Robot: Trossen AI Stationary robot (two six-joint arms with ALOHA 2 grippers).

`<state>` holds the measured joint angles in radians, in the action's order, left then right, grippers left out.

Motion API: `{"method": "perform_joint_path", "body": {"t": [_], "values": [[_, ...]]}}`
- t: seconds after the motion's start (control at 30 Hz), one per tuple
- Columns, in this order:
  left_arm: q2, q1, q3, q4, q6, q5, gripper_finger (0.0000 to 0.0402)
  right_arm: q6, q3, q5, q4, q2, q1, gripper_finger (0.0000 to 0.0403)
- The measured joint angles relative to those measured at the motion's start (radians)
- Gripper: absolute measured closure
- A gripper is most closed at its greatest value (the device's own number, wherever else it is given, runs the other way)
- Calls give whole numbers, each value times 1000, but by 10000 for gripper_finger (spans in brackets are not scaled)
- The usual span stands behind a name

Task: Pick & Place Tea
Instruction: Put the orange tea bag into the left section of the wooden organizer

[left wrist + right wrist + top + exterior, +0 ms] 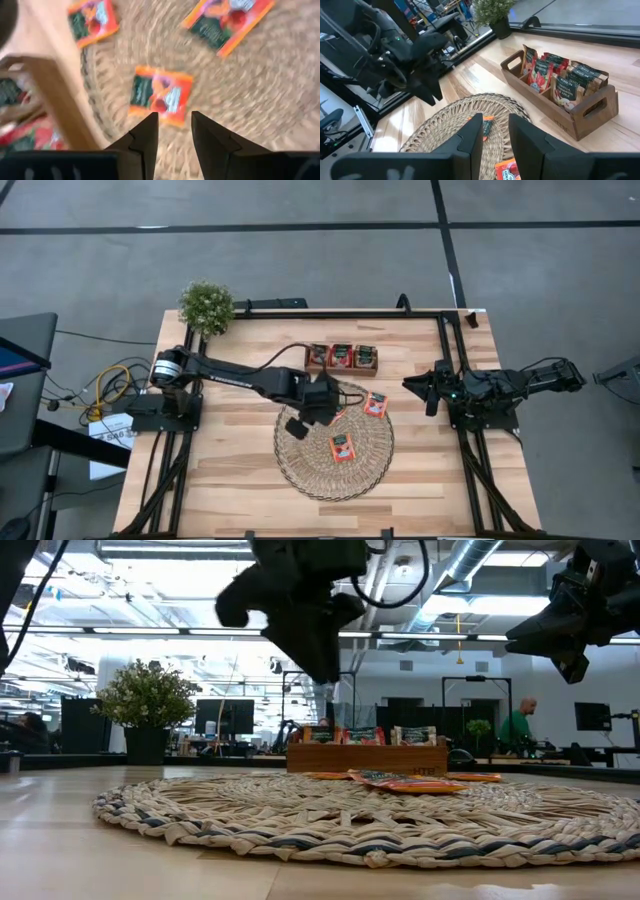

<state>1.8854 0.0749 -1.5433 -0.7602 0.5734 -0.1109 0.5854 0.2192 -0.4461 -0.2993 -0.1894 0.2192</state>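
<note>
From above, the left gripper [322, 402] hangs over the far edge of the woven mat [300, 465], where three orange tea sachets [342, 446] lie flat; more stand packed in the wooden tray [342, 368] just beyond the mat. The right gripper [432, 393] waits off at the table's right side. At table level, the left arm hovers clear of the mat, nothing in its jaws. The left wrist camera shows its fingers [145, 137] parted and empty, lined up above one sachet [161, 95]. The right wrist camera shows that gripper's fingers [470, 135] apart too, holding nothing. The sachets look light, thin and slippery, so pinching an edge seems safest.
</note>
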Motion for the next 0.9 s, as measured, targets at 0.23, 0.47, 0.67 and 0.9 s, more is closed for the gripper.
{"method": "perform_joint_path", "body": {"t": [0.23,0.47,0.67,0.9], "values": [[10,-3,0,161,46,17,292,0,0,0,0,0,0,317],[78,-5,1,272,144,32,293,-2,0,0,-7,0,0,317],[156,-26,1,320,178,-19,293,-7,0,1,-9,1,0,317],[189,-53,1,301,190,-14,301,-9,0,0,-7,1,0,317]]}}
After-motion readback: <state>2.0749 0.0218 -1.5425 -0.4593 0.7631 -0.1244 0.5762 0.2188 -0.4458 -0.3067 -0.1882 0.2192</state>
